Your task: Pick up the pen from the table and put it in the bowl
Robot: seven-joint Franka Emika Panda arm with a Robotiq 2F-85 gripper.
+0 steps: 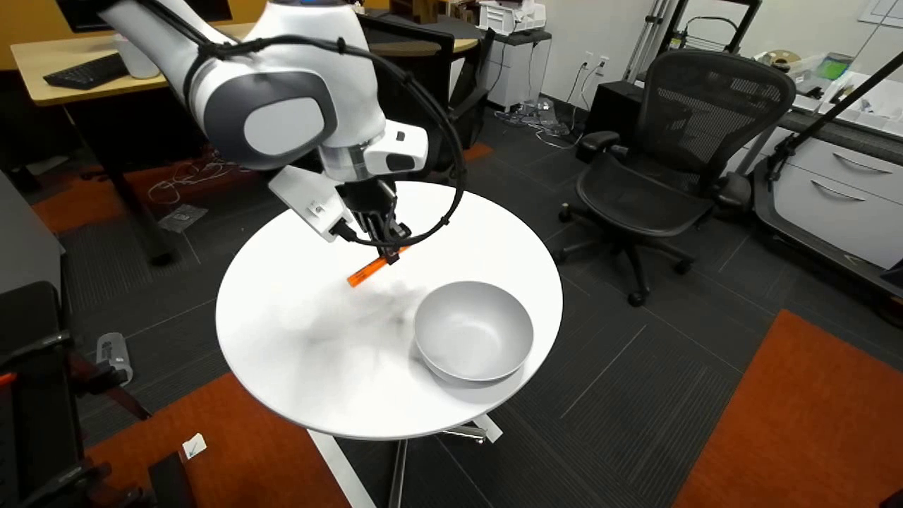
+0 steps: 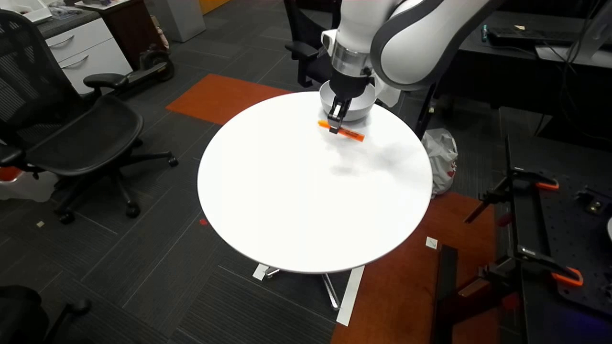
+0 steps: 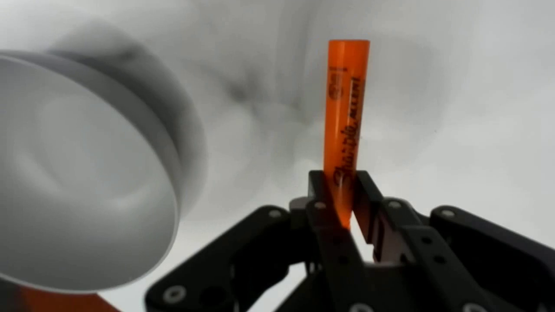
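1. Exterior views, both: dark grey carpet [image 1: 621, 395] with rust-orange patches [image 1: 811, 423].
2. Round white-topped table [image 2: 306, 200], standing on that carpet, soft grey shadows [image 1: 384, 303] on its top.
3. Black mesh-backed office chair [image 1: 656, 162] with armrests, near table, seen in both exterior views.
4. Round, smooth, grey bowl [image 1: 473, 339], upright on table, close to its edge. Wrist view: at left, partly cut off by frame.
5. Black two-jawed gripper [image 3: 340, 186], over table. Jaws clamped on slim, orange, stick-shaped pen [image 3: 346, 108], one jaw against each side.
6. Pen: held above tabletop, near bowl but apart from it. Wrist view: right of bowl, one end sticking out past jaws, other end between them; dark lettering readable, "Sharpie" and "Accent".
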